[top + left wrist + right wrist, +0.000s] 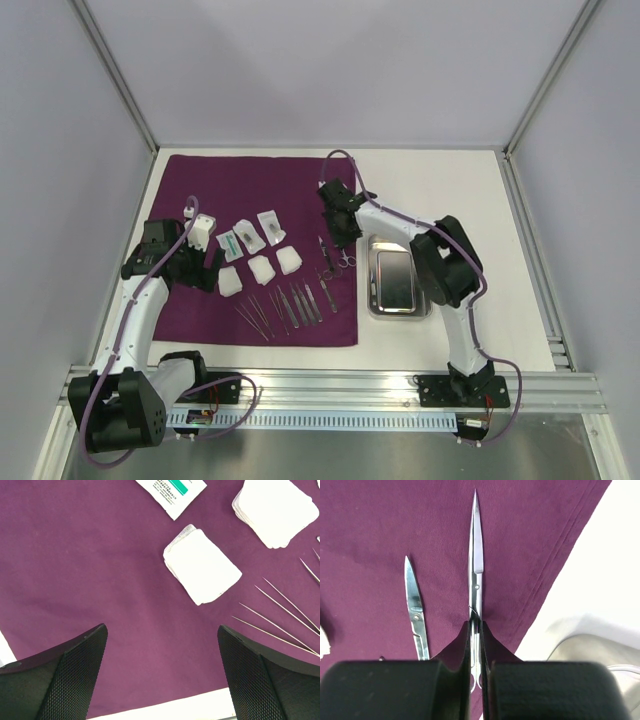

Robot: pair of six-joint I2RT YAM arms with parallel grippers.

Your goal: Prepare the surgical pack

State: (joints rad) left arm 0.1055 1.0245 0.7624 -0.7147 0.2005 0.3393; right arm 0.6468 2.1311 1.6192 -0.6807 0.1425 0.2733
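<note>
Right jaws pressed together on the shanks of thin shiny steel scissors [475, 570], closed blades pointing away over large deep-purple cloth [395, 520] near its right edge; second pair of scissors [414, 600] flat on the cloth just beside. Small rectangular shiny steel tray [371, 285] on white table [440, 190], just off the cloth's right edge. Left jaws wide apart, holding nothing, above the cloth near three white gauze squares [202, 566], thin metal tweezers [280, 615] and small clear packets [248, 238]
</note>
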